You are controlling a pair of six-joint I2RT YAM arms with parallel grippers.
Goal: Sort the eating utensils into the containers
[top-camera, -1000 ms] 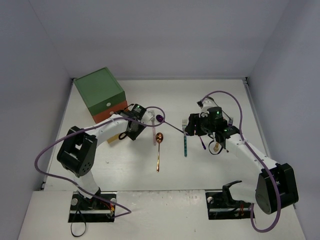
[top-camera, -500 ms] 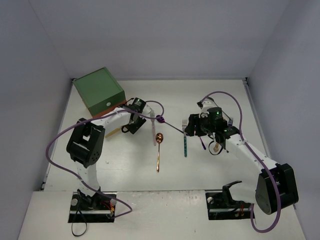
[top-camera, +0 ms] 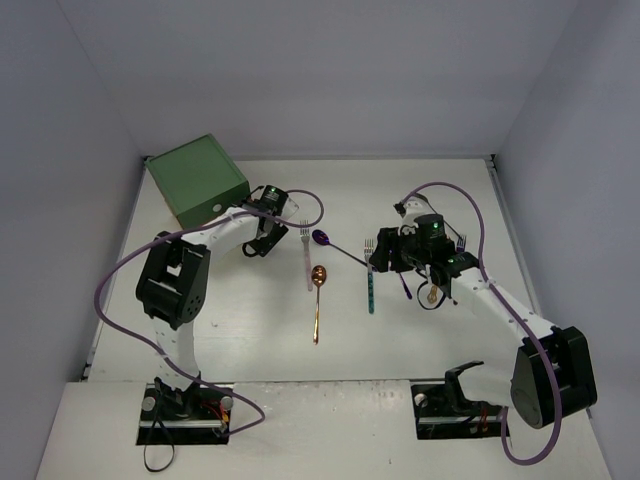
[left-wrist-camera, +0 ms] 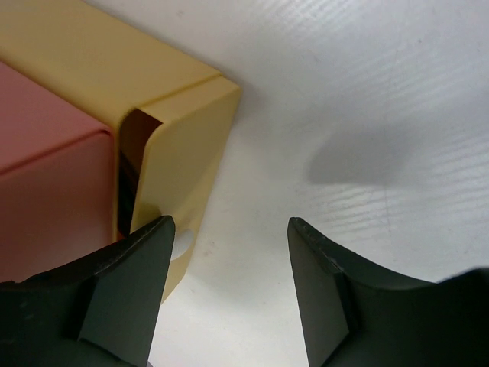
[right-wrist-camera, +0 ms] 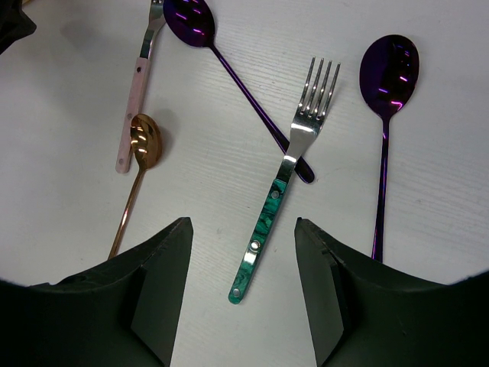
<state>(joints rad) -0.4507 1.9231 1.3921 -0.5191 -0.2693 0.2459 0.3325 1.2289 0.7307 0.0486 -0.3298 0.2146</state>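
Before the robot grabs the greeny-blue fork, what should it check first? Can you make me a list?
1. Is the left end effector open and empty? Ok.
2. Is the right end effector open and empty? Ok.
3. Is the teal fork lined up with the right end effector's gap? Ok, its handle lies between the fingers in the wrist view.
4. Is the teal fork clear of other cutlery? Not ok, the purple spoon has its handle crossing the fork's neck.
5. Is the yellow drawer open enough to drop things in? Cannot tell, only a thin dark gap shows by its front.
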